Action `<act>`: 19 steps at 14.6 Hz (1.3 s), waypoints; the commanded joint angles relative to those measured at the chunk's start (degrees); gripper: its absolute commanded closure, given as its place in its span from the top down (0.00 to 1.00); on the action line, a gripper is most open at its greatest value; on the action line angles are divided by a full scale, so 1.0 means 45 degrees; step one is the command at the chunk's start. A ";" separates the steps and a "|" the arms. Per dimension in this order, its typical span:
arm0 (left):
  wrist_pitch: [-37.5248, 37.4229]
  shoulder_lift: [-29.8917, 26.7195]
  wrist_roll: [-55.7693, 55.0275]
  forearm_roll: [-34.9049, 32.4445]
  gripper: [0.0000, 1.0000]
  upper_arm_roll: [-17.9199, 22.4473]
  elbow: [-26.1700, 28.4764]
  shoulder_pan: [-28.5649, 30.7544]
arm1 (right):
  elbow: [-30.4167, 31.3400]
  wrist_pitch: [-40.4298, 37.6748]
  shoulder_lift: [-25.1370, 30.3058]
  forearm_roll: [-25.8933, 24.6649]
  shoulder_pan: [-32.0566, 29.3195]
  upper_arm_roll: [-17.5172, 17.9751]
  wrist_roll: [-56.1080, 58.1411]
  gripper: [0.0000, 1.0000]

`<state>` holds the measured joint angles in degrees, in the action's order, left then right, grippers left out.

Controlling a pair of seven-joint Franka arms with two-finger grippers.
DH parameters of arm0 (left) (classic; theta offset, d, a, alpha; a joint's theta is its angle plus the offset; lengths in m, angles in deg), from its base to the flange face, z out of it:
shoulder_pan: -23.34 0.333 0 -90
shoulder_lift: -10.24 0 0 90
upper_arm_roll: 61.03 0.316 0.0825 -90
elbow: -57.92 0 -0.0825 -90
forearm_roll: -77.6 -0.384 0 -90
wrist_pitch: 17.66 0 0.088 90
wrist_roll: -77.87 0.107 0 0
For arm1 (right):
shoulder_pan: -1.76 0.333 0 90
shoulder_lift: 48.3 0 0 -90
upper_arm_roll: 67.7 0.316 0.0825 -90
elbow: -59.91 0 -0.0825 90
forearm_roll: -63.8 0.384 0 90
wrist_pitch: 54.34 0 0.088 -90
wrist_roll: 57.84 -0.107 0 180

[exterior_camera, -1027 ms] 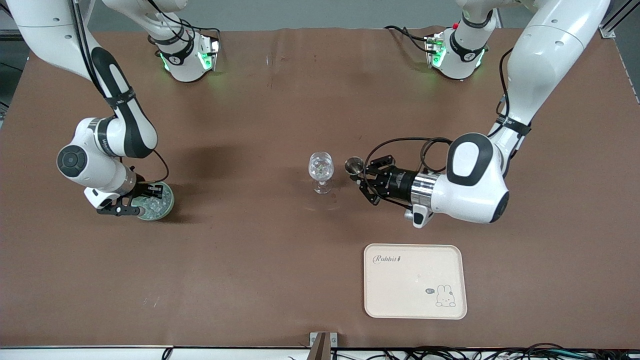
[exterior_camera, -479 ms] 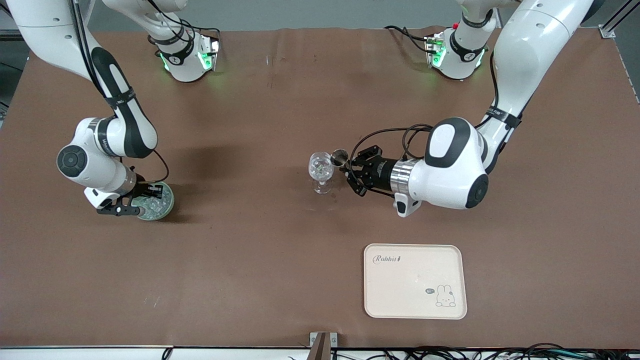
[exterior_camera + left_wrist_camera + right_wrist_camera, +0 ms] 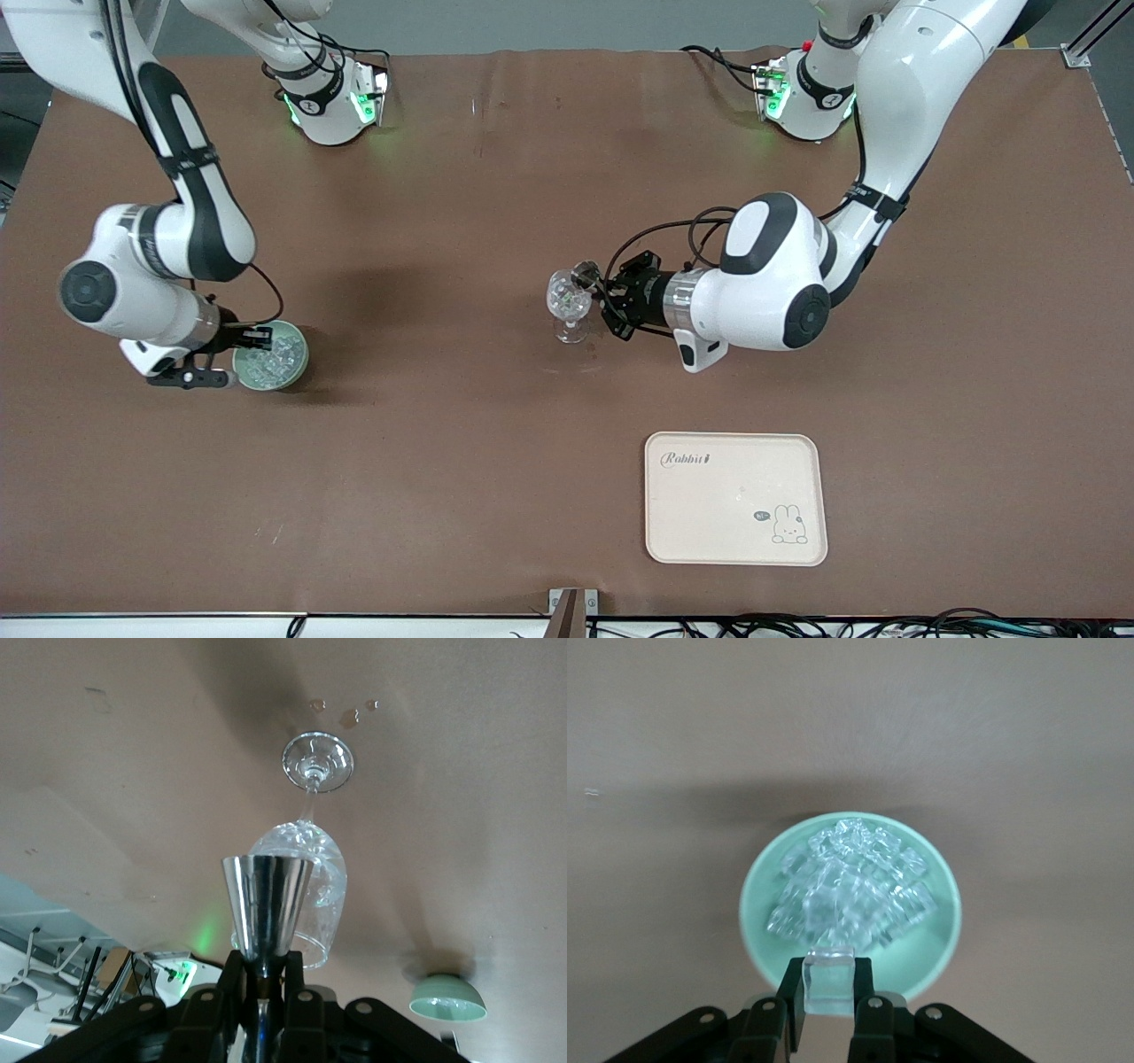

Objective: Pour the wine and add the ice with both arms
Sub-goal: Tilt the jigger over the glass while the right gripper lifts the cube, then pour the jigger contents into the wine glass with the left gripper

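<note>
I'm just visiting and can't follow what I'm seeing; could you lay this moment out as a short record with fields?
left gripper: shut on a metal cup, tipped at the stemmed glass
right gripper: shut on an ice cube, over the green bowl's rim
green bowl: at the right arm's end, heaped with ice
stemmed glass: upright mid-table, glittering pieces inside
tray: nearer the front camera than the glass, nothing on it
</note>
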<state>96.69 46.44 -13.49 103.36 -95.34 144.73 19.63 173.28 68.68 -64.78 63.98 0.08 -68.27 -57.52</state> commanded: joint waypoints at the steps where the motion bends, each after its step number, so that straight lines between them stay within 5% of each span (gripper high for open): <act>1: 0.0134 -0.0291 -0.0422 -0.0450 0.00 0.0047 0.0164 -0.0191 | -0.1204 -0.2424 0.1490 0.0136 -0.0114 0.0031 -0.0109 0.00; 5: 0.0154 -0.0311 -0.0500 -0.0703 0.00 0.0067 0.0144 -0.0328 | -0.2845 -0.4555 0.2879 0.0136 -0.0328 -0.0028 -0.0285 0.00; 11: 0.0154 -0.0446 -0.1379 -0.2070 0.00 0.0008 0.0125 -0.0485 | -0.6890 -0.8834 0.3018 0.0136 -0.0387 -0.0028 -0.0324 0.00; 19: 0.0173 -0.0603 -0.1399 -0.3164 0.00 0.0008 0.0105 -0.0836 | -0.6972 -0.9211 0.3155 0.0155 -0.0387 0.0010 -0.0306 0.00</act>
<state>97.10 44.95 -18.81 90.58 -95.41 144.69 16.00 142.54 27.60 -50.44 63.98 -0.74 -68.99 -58.35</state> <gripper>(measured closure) 0.784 0.749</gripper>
